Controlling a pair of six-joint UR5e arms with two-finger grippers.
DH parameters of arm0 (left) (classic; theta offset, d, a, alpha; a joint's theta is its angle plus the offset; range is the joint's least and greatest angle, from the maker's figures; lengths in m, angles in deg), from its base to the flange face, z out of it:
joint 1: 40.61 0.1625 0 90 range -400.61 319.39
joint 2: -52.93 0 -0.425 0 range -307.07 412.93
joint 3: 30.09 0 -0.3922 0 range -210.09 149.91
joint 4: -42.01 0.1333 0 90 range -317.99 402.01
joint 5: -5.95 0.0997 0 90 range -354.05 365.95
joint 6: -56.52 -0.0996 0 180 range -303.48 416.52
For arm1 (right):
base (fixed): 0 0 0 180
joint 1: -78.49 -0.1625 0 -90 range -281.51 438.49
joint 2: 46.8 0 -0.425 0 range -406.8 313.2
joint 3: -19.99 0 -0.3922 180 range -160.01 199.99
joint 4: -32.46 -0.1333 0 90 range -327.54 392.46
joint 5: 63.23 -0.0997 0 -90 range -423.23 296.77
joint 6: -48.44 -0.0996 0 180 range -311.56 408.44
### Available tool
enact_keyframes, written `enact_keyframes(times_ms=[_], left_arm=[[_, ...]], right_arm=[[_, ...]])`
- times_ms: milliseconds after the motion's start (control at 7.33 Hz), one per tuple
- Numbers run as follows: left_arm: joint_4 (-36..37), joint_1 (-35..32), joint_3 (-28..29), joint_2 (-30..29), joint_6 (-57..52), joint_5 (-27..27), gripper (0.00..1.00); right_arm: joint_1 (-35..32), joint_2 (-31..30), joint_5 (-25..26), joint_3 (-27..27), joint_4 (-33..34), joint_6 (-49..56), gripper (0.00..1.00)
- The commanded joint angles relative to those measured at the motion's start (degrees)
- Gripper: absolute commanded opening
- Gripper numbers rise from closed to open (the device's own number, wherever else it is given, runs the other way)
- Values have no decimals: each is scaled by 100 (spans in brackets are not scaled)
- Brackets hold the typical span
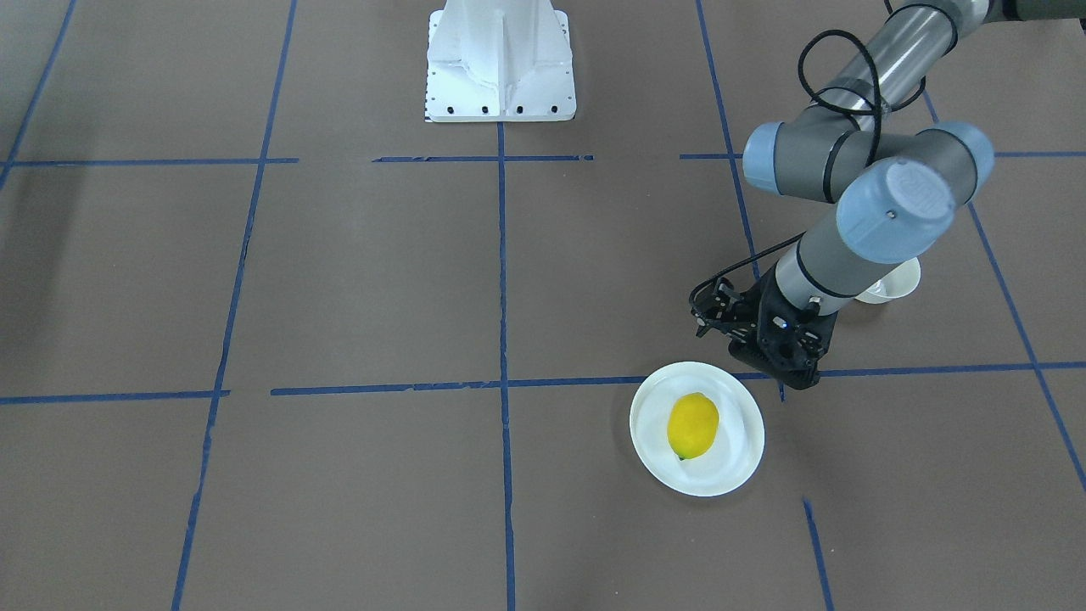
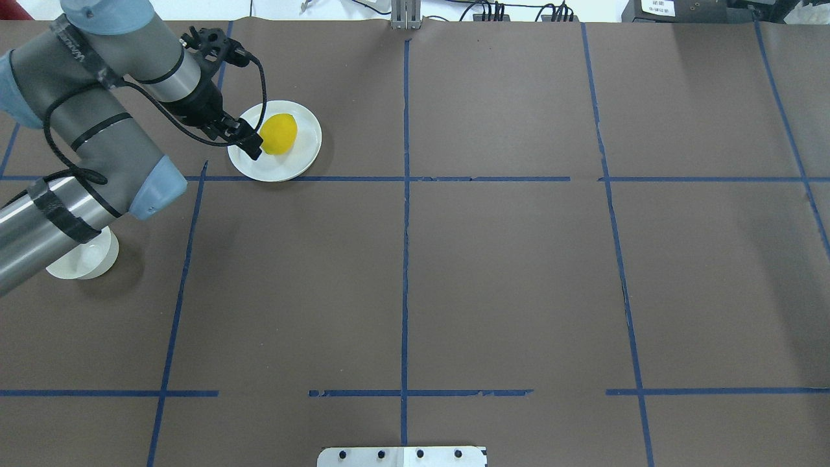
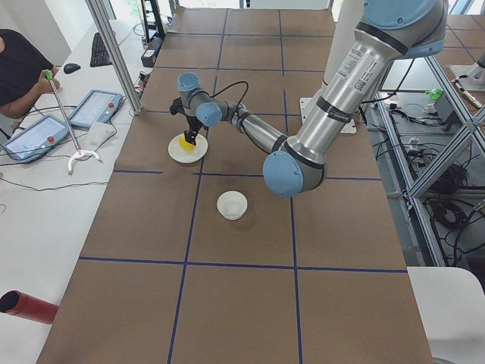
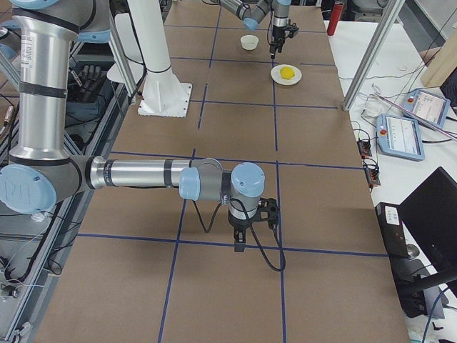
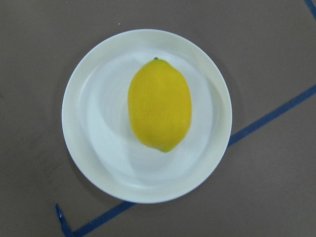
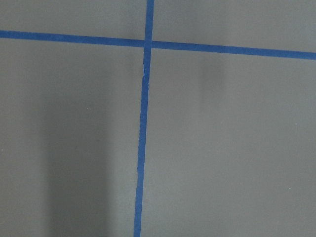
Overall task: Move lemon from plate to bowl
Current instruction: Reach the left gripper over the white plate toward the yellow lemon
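The yellow lemon [image 1: 693, 424] lies in the middle of the flat white plate [image 1: 653, 399]. It also shows in the overhead view [image 2: 279, 133] on the plate [image 2: 305, 152], and fills the left wrist view [image 5: 159, 104] on the plate [image 5: 98, 138]. My left gripper [image 1: 796, 378] [image 2: 251, 149] hangs above the plate's edge beside the lemon, apart from it, fingers open and empty. The small deep white bowl [image 1: 895, 287] [image 2: 87, 263] stands nearer the robot, partly hidden by my left arm. My right gripper [image 4: 239, 245] shows only in the exterior right view; it is empty, but I cannot tell whether it is open or closed.
The brown table is marked by blue tape lines [image 2: 405, 178]. The robot's white base [image 1: 501, 64] stands at the table's middle edge. The right wrist view shows only bare table and a tape crossing [image 6: 146, 44]. An operator's table with tablets [image 3: 42, 133] lies beyond the far edge.
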Motion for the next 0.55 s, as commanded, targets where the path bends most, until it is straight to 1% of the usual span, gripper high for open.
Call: enact_keyframes(times_ms=[0, 136, 273, 409], left_arm=[[-263, 154, 437, -177, 95, 112, 100], [-333, 163, 516, -238, 199, 121, 100], [-517, 164, 952, -526, 200, 121, 100], [-910, 164, 1426, -790, 200, 173, 99]], right_arm=[[0, 0, 0, 0, 0, 0, 100], [0, 0, 0, 0, 0, 0, 100], [0, 0, 0, 0, 0, 0, 100], [0, 0, 0, 0, 0, 0, 100]])
